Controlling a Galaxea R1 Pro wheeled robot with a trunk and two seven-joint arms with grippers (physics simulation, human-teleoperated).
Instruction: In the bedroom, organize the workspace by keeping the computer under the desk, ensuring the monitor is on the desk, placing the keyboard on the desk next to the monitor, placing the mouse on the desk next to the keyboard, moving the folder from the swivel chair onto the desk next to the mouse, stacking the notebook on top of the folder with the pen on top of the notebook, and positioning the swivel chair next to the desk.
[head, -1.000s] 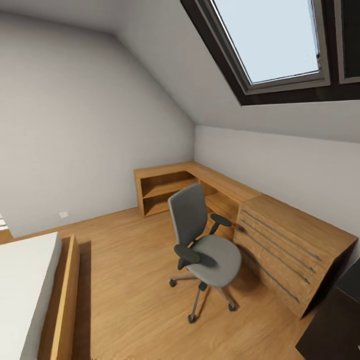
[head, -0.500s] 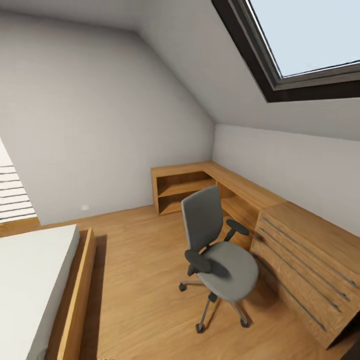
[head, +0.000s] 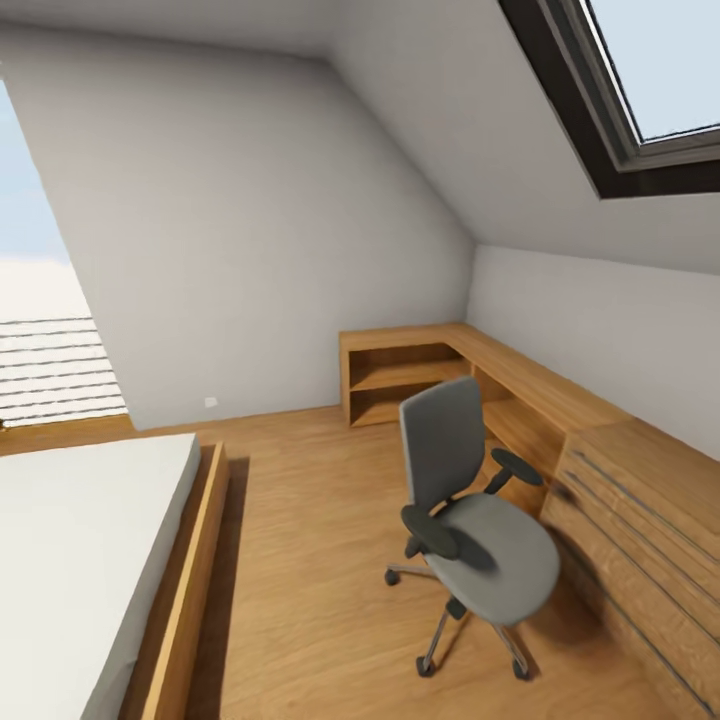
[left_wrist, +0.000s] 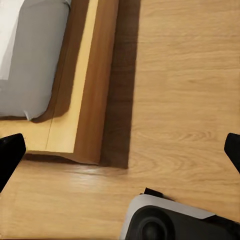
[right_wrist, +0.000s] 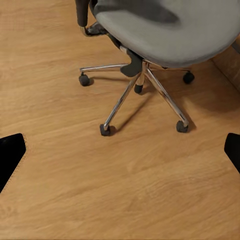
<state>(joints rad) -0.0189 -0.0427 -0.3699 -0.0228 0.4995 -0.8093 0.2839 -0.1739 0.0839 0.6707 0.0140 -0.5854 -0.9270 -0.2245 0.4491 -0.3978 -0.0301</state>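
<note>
The swivel chair (head: 480, 525), grey with black armrests and a metal star base, stands on the wood floor beside a light-wood drawer chest (head: 640, 520). Its seat is bare. In the right wrist view the chair's seat (right_wrist: 165, 30) and castor legs lie just beyond my right gripper (right_wrist: 120, 152), which is open over the floor with nothing between its fingers. My left gripper (left_wrist: 120, 152) is open too, hanging above the floor near the bed's corner. The desk, computer, monitor, keyboard, mouse, folder, notebook and pen are out of view.
A bed (head: 80, 540) with a wooden frame (head: 195, 560) fills the left side; its corner (left_wrist: 85, 100) lies under my left arm. A low wooden shelf unit (head: 420, 370) runs along the far corner. A skylight (head: 650, 80) sits in the sloped ceiling. My base (left_wrist: 170, 220) is below.
The camera has swung left, so the whole picture shifted right: more bed and a bright window came in at the left, and a dark corner at the lower right left the frame.
</note>
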